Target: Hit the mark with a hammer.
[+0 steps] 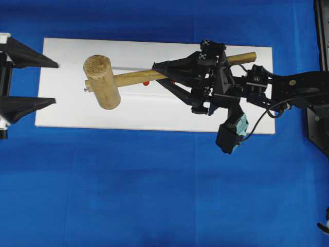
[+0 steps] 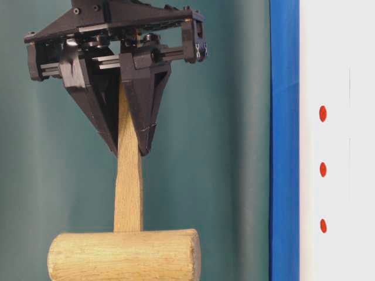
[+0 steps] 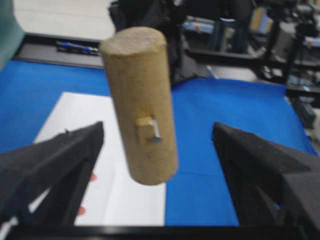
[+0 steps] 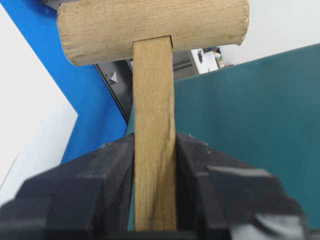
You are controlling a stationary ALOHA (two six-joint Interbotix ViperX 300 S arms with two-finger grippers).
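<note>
- At the far left edge of the overhead view, the left gripper [image 1: 31, 82] has its fingers spread wide and holds nothing; it sits just left of the hammer head.
- The hammer [image 1: 103, 81] hangs in the air over the left part of the white board [image 1: 154, 116], its handle running right.
- Red marks [image 1: 146, 83] lie on the board under the handle; judging by the raised head, the strike is not yet made.
- The right gripper [image 1: 162, 77] pinches the handle mid-length.
- Open blue cloth [image 1: 154, 195] lies nearer; the board's right half is crowded by the arm.
</note>
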